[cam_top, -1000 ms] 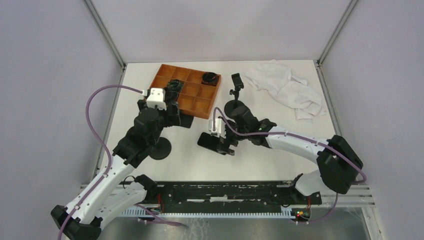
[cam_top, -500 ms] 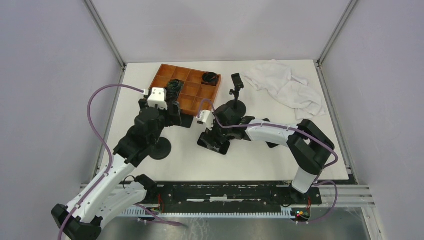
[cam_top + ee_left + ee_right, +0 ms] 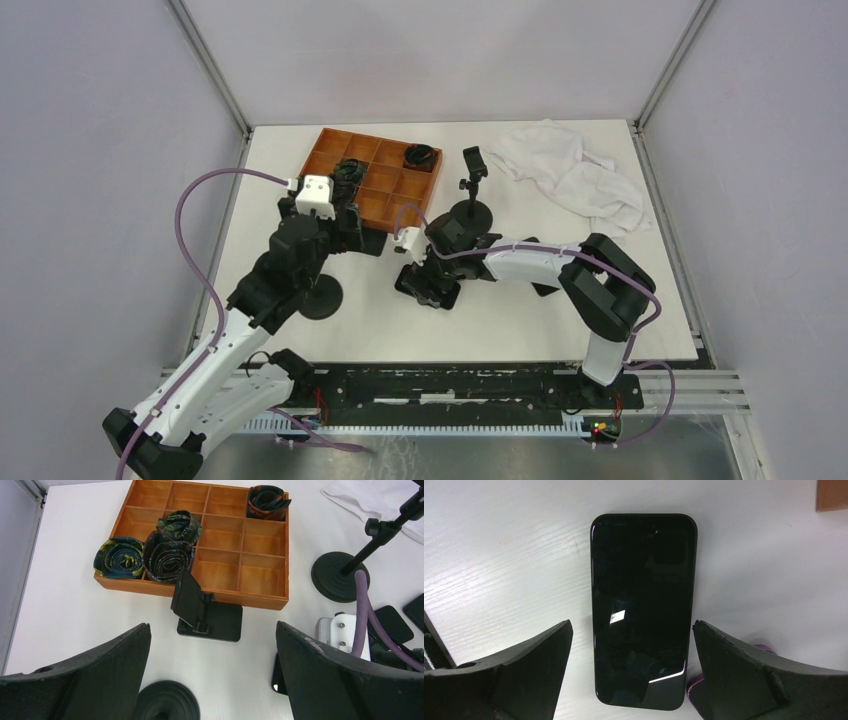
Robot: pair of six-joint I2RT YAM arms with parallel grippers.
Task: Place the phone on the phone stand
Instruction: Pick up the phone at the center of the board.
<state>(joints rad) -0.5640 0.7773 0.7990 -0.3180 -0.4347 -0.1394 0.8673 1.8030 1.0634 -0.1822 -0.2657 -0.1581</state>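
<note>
Two grippers, both with jaws wide apart. From above, my right gripper (image 3: 424,272) hangs over the phone (image 3: 443,295), which lies flat mid-table (image 3: 520,310). On the left wrist, the left gripper (image 3: 212,630) faces the stand (image 3: 197,607), which sits just beside the tray (image 3: 260,599). On the right wrist, the phone lies between the fingers with a gap on each side.

I work over a white table (image 3: 520,320) with a faint grain in its surface. Plain pale grey walls close it in: the back wall (image 3: 430,50), left wall (image 3: 90,180) and right wall (image 3: 760,150). A metal post stands at each far corner, left post (image 3: 210,70) and right post (image 3: 675,60). A black rail (image 3: 450,385) runs along the near edge, with a metal sheet (image 3: 450,455) below it. The light is soft and even.
</note>
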